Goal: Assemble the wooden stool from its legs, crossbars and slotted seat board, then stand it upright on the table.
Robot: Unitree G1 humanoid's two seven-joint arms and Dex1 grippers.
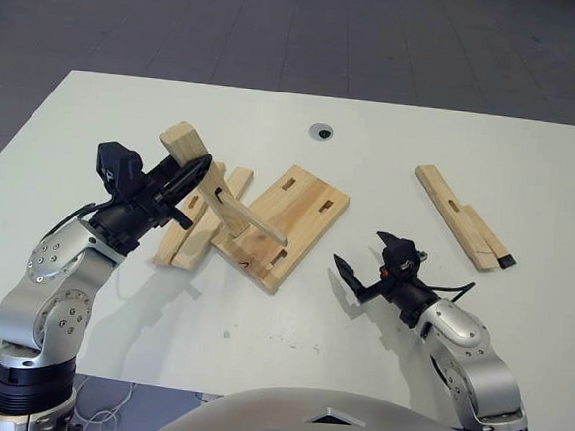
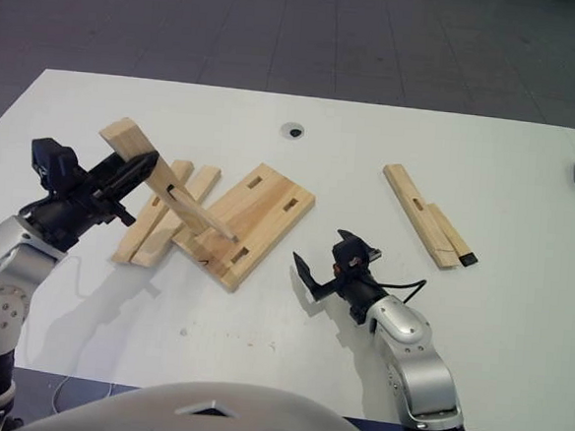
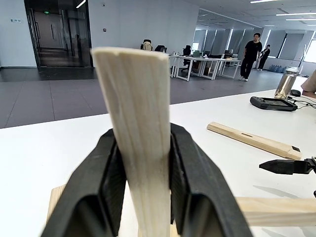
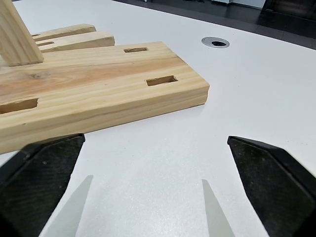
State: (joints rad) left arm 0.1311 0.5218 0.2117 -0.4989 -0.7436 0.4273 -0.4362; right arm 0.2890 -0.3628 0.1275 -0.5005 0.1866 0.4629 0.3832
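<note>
Held leg (image 1: 195, 160): clamped in L gripper (image 1: 186, 184), tilted up over board's left edge; crossbar (image 1: 253, 218) jutted rightward, tip above board.
Seat board (image 1: 303, 212): flat mid-table, long axis diagonal, below-right of L gripper, nearer L arm; three slots (image 4: 162, 80) looked empty.
R gripper (image 1: 361, 250): spread wide, empty, just right of board.
Loose legs (image 1: 196, 231): lay by board's left.
Far leg (image 1: 460, 216): well apart, right.

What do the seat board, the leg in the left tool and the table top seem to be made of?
Seat board: pale bare wood, perhaps pine; grain streaks and raw-cut slots show, no gloss.
Leg, clamped in the left tool: the same pale wood, matte, fine straight grain.
Table top: smooth white, faintly reflective, probably laminate; its core cannot be seen.
</note>
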